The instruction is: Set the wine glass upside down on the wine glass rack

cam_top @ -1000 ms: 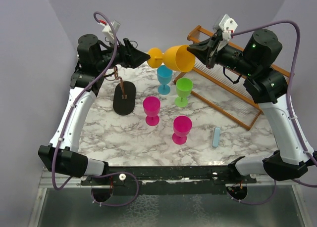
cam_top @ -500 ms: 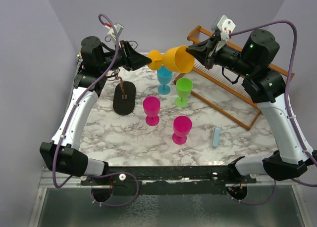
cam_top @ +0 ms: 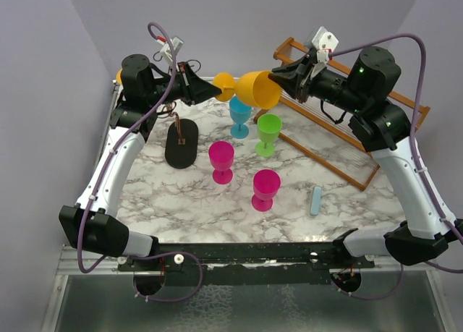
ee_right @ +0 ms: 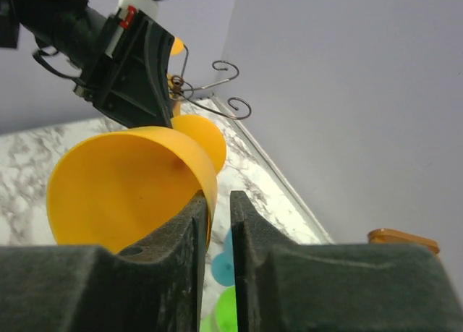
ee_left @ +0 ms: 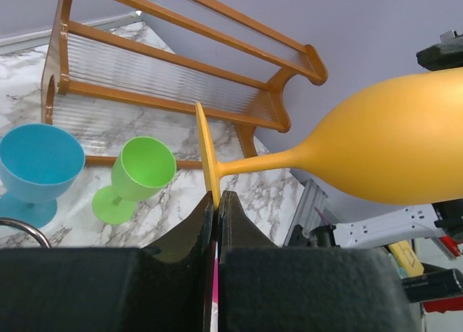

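Wine glass [cam_top: 255, 90]: orange, on its side in the air at upper centre of the top view, spanned between both grippers. The foot points to frame left and the bowl's mouth to frame right.

Marble table [cam_top: 173, 202]: fills the middle of the frame.

Wooden slatted rack [cam_top: 329, 140]: lies diagonally on the table, right of centre.

Wine glass rack [cam_top: 180, 144]: black oval base left of centre with a slim upright post. It is below and left of the held wine glass and apart from it. In the right wrist view its curled wire arms [ee_right: 217, 93] show behind the left gripper.

Cups, all upright on the table: blue cup [cam_top: 240, 115] and green cup [cam_top: 269, 133] just beside each other under the glass. A pink cup [cam_top: 221, 160] is at centre, and a second pink cup [cam_top: 265, 189] is lower right of it.

Pale blue bar [cam_top: 315, 200]: small, lying flat at lower right, well apart from the cups.

Left gripper [cam_top: 215, 92]: pressed together on the foot's edge, the disc pinched between its fingertips [ee_left: 230, 209].

Right gripper [cam_top: 275, 77]: jaws narrowly parted astride the bowl's rim. The rim lies against one finger and light shows beside the other. Whether it grips cannot be told.
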Available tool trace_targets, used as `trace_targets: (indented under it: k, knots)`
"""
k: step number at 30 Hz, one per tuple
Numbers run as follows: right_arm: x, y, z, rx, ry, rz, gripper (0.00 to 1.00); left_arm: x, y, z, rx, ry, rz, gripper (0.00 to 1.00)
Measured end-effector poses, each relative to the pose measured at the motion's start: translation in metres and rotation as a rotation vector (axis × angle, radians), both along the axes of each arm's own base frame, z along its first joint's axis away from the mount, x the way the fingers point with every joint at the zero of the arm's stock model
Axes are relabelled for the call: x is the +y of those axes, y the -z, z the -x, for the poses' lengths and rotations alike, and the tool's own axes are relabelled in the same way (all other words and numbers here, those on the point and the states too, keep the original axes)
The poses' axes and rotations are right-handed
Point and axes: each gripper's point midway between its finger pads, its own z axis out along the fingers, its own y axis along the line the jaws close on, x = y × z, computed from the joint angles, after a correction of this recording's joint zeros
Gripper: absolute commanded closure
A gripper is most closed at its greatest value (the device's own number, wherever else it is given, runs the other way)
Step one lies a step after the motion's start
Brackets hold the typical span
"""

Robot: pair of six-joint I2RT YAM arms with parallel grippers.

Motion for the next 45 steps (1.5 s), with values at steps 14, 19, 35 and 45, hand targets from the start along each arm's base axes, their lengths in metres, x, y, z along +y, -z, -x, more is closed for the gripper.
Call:
trace_targets:
  k: [14, 19, 35, 45]
  knots:
    - [-0.023, 0.009, -0.003, -0.074, 0.11, 0.065, 0.24, 0.067, -0.02, -0.027, -0.211, -0.312, -0.206, 1.0]
    - [-0.034, 0.007, 0.009, -0.116, 0.125, 0.086, 0.23, 0.101, -0.041, -0.037, -0.326, -0.496, -0.331, 1.0]
    - [-0.024, 0.181, 0.018, 0.072, -0.038, 0.377, 0.12, 0.226, -0.096, -0.053, -0.573, -1.088, -0.819, 1.0]
    - [-0.022, 0.242, 0.032, 0.154, -0.091, 0.379, 0.12, 0.287, -0.12, -0.07, -0.646, -1.386, -1.135, 1.0]
